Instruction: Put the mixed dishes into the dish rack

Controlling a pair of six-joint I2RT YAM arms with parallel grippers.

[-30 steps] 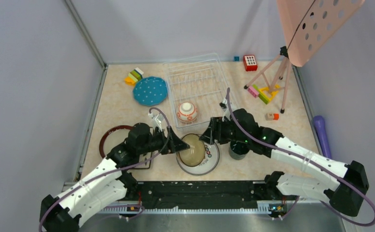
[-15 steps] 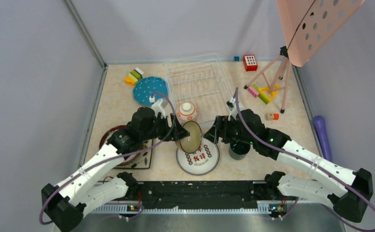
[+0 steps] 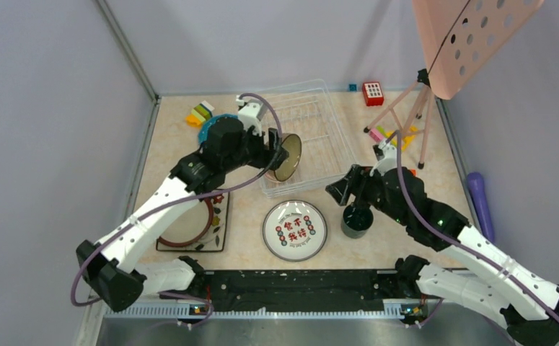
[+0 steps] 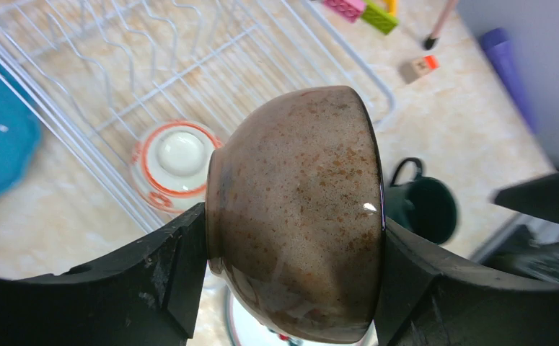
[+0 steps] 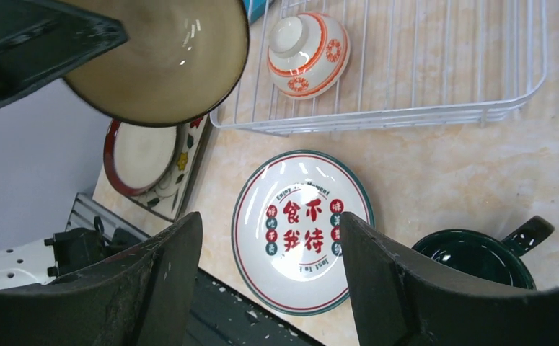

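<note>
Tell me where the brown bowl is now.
Top view, left of centre: the brown bowl is clamped on edge in the left gripper, over the near-left corner of the dish rack, by the orange-white bowl.

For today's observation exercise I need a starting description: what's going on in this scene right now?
The left tool grips the brown bowl, tipped on its side, above the near left part of the dish rack. The orange-white bowl sits upside down in the rack. The right tool is open and empty, near the green-rimmed plate and dark green mug, both outside the rack.

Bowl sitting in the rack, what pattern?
Orange-white bowl: white with orange bands and round motifs; clearest in right wrist view.
</note>
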